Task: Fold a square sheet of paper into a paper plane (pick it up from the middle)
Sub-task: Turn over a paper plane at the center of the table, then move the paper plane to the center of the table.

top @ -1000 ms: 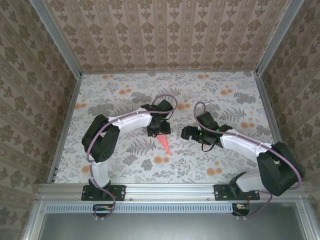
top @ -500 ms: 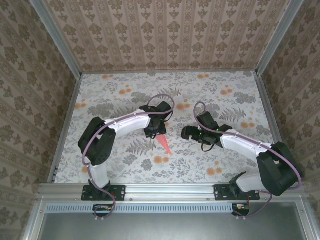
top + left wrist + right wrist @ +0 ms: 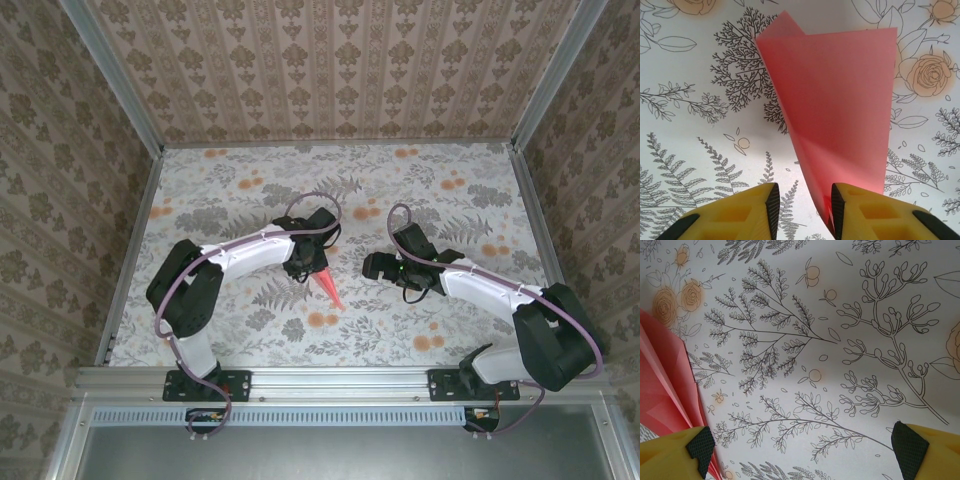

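Observation:
The salmon-pink paper plane [image 3: 328, 287] lies on the flowered table between the two arms as a narrow folded dart, its tip pointing toward the near edge. In the left wrist view the paper plane [image 3: 840, 100] fans out ahead of my left gripper [image 3: 805, 210], and its narrow end runs in between the jaws. That end rests against the right pad while the left pad stands clear of it, so the jaws are partly closed with a gap. My left gripper [image 3: 312, 262] sits over the plane's far end. My right gripper [image 3: 372, 266] is wide open just to the right, with the pink paper [image 3: 665, 375] beside its left finger [image 3: 701, 446].
The flowered table cover [image 3: 450, 200] stretches to patterned walls on three sides, with metal rails [image 3: 125, 260] along the edges. Free room lies at the back and to both sides of the arms.
The left gripper's jaws have narrowed around the plane's end, and the left arm's elbow has swung down and to the left. The right arm has not moved.

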You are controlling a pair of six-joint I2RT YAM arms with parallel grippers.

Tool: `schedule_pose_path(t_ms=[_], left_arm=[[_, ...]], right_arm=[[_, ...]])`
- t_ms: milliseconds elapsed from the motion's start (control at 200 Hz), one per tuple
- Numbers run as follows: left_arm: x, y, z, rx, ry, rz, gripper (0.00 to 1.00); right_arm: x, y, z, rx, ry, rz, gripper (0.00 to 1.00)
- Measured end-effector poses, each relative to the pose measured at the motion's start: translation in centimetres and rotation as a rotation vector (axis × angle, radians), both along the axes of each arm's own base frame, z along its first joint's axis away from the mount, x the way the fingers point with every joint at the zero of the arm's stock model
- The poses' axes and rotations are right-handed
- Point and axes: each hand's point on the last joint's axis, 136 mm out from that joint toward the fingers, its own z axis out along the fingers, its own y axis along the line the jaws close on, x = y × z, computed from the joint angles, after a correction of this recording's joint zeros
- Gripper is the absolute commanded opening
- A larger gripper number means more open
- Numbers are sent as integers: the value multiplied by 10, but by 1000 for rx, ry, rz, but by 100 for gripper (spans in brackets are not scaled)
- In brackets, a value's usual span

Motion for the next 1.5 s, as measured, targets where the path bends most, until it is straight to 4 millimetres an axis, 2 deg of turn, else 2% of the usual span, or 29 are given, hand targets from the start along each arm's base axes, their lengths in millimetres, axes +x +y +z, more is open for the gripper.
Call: schedule_pose_path(t_ms=[135, 235, 390, 575, 685, 795, 1030, 1240, 1340, 1500], left_arm=[[5, -3, -2, -14, -9, -6, 8], [10, -6, -1, -26, -20, -29, 2], [16, -17, 9, -53, -43, -129, 0], [19, -47, 46, -234, -108, -264, 0], [20, -59, 64, -377, -153, -306, 0], [20, -61, 61, -479, -166, -320, 0], [8, -38, 21, -526, -116, -253, 0], [-1, 2, 19, -485, -174, -147, 0], [-1, 18, 19, -464, -201, -94, 0], [-3, 33, 9, -421, -208, -35, 0]], right_arm=[[0, 0, -1, 1, 4, 2, 95], [-1, 0, -1, -2, 8, 0, 95], [0, -10, 2, -6, 10, -49, 94], [9, -22, 22, 23, -46, -108, 94], [10, -17, 32, 58, -78, -90, 94], [12, -5, 42, 120, -118, -40, 94], [16, 17, 52, 207, -154, 38, 91], [5, 42, 32, 204, -95, 119, 88], [0, 62, 29, 190, -80, 181, 85], [-4, 107, 36, 175, -94, 306, 75]])
